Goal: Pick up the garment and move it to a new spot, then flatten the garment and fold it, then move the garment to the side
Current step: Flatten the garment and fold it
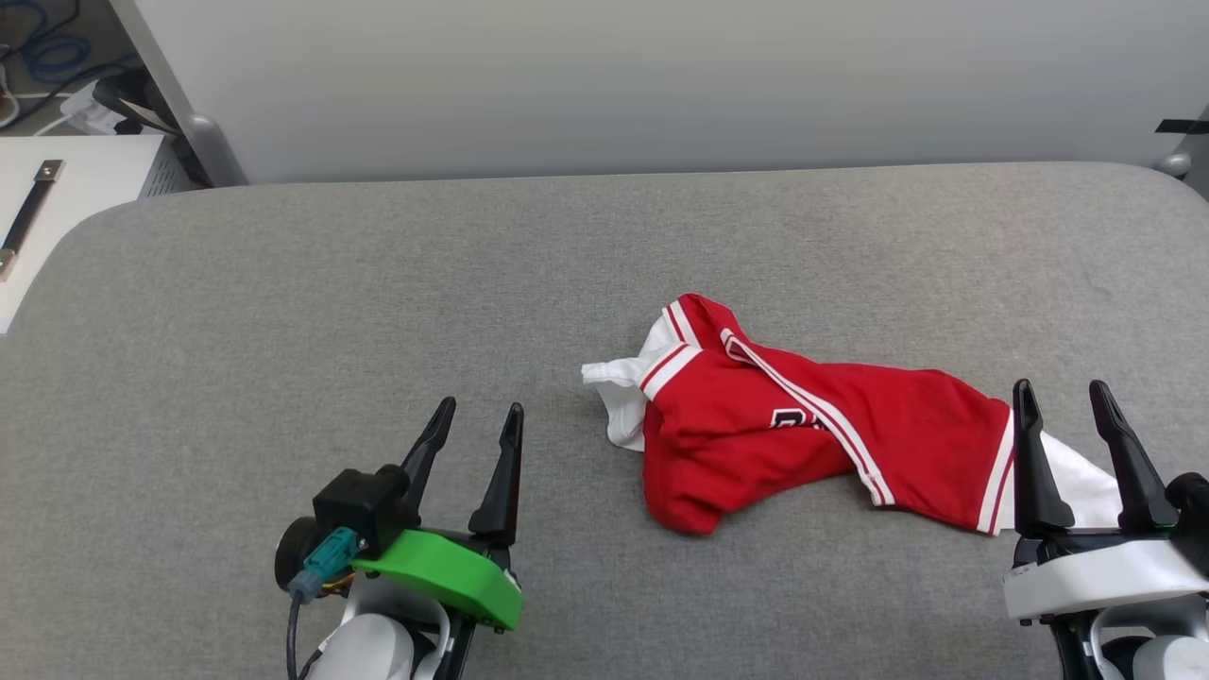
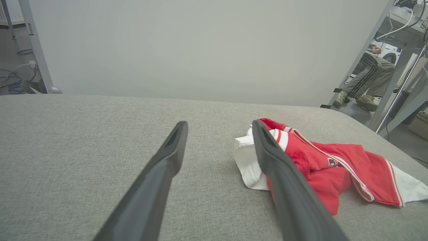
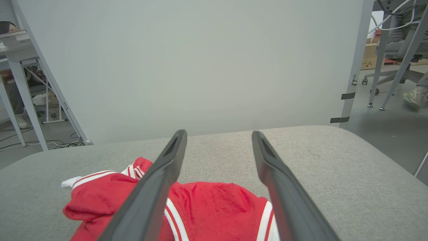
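We see a wide grey fabric-covered counter [image 1: 283,312] with rounded far corners, and a plain pale panel [image 1: 661,85] standing behind it. On the counter's right half lies the garment [image 1: 756,425], a red jersey crumpled into a long bunch that runs from the middle toward the right edge. White sleeves poke out at both ends, and red-and-white striped trim crosses it on a slant. We can make out a scrap of black, white-outlined lettering [image 1: 786,417] in a fold near the middle of the jersey, but too little of it shows for us to read.

The left pincer [image 1: 480,408] sits at the lower left over bare counter, well apart from the garment. Its two dark fingers are spread apart and point away from the robot, leaning slightly rightward. A green cover [image 1: 444,567] sits on its wrist. The right pincer [image 1: 1061,387] is at the lower right, fingers likewise spread wide with nothing gripped. It stands over the garment's right end, where a white sleeve [image 1: 1086,486] lies. The fingers do not touch the cloth.
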